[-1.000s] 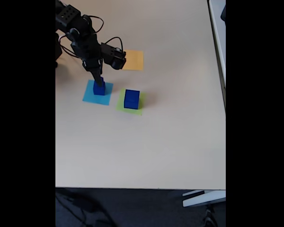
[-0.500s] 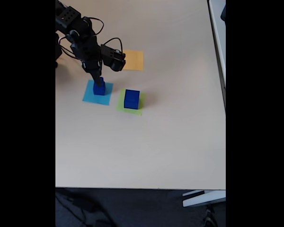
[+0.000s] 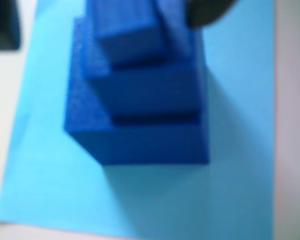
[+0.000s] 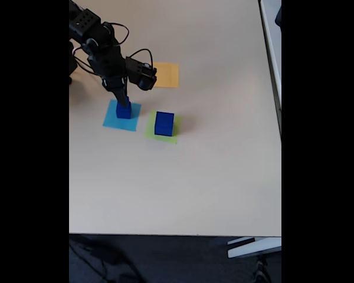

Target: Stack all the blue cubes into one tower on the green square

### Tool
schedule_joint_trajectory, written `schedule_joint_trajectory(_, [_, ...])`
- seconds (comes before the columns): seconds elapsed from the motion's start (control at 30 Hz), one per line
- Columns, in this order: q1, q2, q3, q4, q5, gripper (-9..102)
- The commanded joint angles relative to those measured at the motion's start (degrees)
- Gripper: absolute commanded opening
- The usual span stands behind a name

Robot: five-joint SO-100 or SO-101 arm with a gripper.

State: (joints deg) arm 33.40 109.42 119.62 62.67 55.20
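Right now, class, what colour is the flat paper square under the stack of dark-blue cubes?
Light blue; the flat paper square shows best in the wrist view.

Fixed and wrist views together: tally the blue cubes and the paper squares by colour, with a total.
Blue cubes: 4, with 3 stacked on the light-blue square and 1 on the green square
Light-blue squares: 1
Green squares: 1
Orange squares: 1
Total: 7
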Motion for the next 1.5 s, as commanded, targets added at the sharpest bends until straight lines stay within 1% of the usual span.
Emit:
schedule_joint_trajectory(0.0, [0.62, 0.18, 0.0, -0.88, 0.0, 14])
schedule_joint_trajectory(0.57, [1.58, 0.18, 1.23, -2.55, 0.26, 6])
schedule_joint_trajectory(1.2, [1.23, 1.23, 0.88, -4.04, 0.44, 3])
schedule_joint_trajectory(1.47, [0.7, 1.41, -4.39, -0.62, 0.0, 2])
